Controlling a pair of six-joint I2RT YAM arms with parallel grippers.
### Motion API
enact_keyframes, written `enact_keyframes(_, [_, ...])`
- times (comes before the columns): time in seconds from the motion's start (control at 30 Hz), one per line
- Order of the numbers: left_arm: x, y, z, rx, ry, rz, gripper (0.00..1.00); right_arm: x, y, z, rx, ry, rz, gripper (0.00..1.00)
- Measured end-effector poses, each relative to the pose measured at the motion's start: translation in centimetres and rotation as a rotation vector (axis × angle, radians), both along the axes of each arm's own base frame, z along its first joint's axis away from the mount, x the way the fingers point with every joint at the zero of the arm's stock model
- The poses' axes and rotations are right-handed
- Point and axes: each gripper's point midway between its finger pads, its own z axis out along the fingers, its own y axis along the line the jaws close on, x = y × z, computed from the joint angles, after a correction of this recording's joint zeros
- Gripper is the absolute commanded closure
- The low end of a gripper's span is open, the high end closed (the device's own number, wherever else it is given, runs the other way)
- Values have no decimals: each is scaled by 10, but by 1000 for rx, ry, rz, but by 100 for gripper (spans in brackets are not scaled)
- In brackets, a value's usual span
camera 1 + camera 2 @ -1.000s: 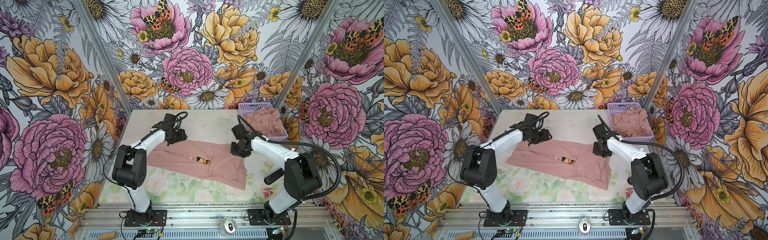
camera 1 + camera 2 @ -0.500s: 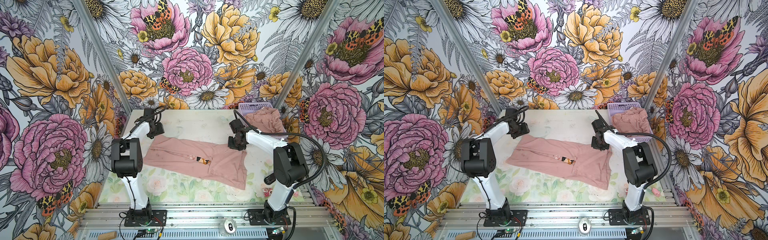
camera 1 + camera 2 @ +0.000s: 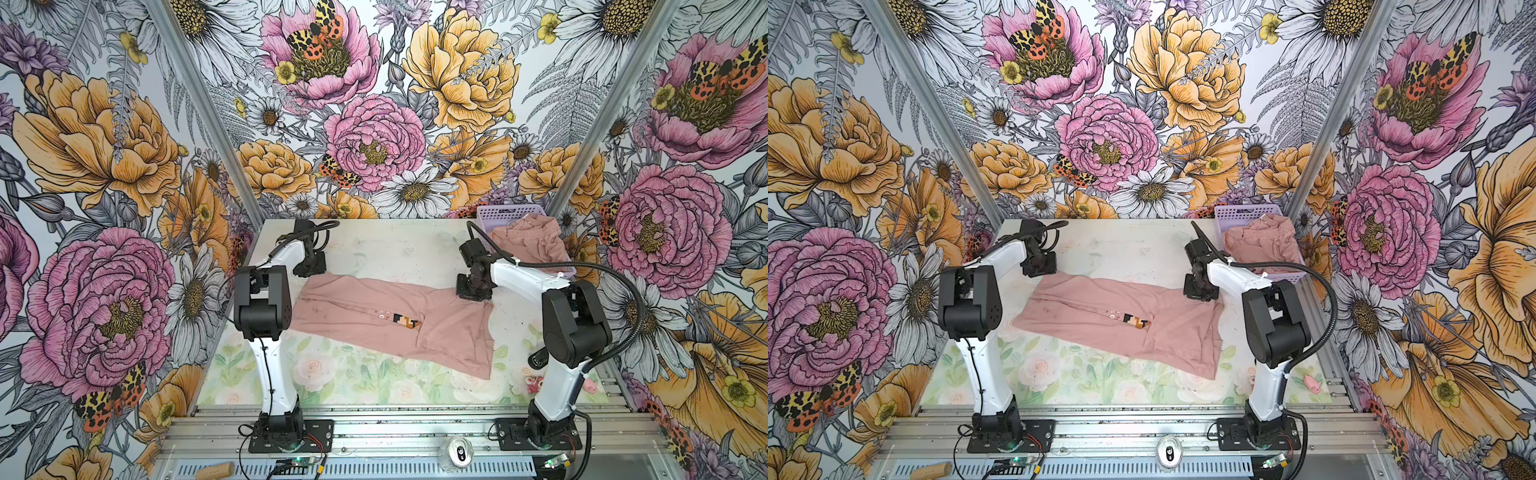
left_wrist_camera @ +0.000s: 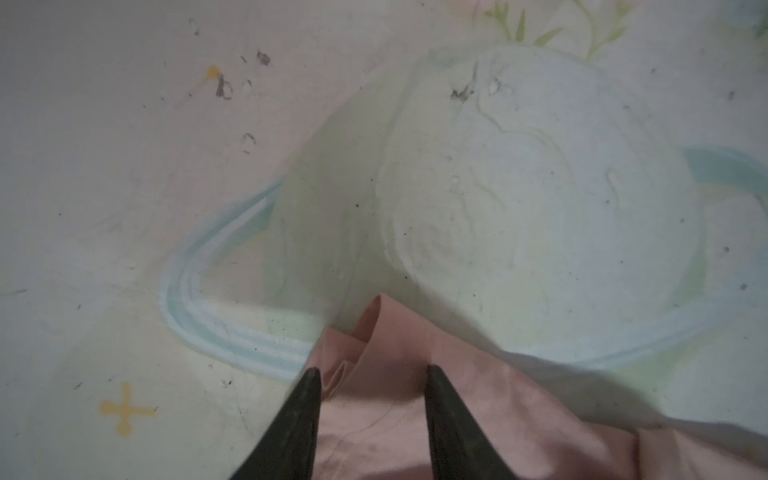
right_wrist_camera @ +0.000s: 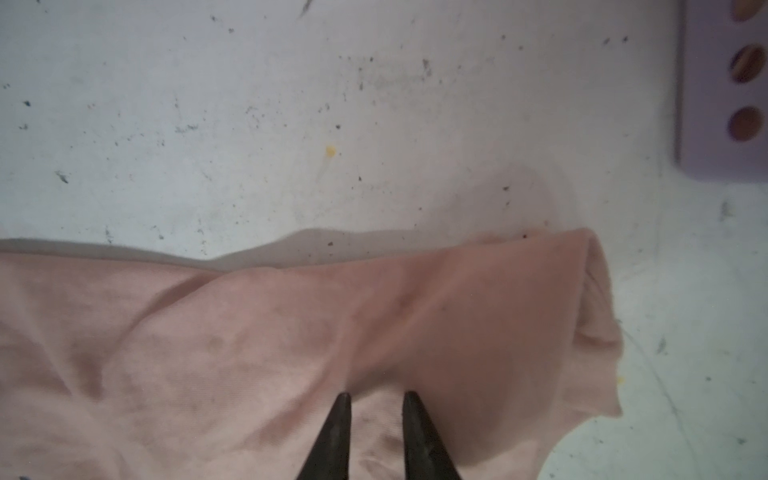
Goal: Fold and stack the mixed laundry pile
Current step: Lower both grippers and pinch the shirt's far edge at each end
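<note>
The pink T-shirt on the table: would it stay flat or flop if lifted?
Probably floppy: the T-shirt lies in soft folds and creases. Likely light: its thin edge stands off the table. Pushed, it would probably bunch, as at the left gripper.

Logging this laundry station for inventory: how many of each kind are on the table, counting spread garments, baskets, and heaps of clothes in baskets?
Spread pink T-shirt: 1
Perforated lavender basket: 1
Crumpled pink heap in that basket: 1, separate pieces not countable
Total: 3
</note>
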Motion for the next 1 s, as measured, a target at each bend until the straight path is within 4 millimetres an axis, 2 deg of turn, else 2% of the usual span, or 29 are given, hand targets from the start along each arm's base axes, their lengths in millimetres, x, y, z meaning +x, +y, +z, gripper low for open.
enact_keyframes(0.27, [5,-1,-12,13,20,-19,79,0,0,-9,-7,22,9,75])
enact_keyframes(0.43, [4,0,-21,20,39,-17,100,5,1,-16,-13,33,17,75])
enact_keyframes(0.57, [4,3,-21,24,39,-11,100,5,-1,-26,-25,54,19,75])
enact_keyframes(0.67, [4,8,-21,26,39,2,100,8,-1,-25,-29,48,26,75])
enact_keyframes(1.0, [-1,43,-22,42,46,74,100,27,0,-27,-54,30,46,76])
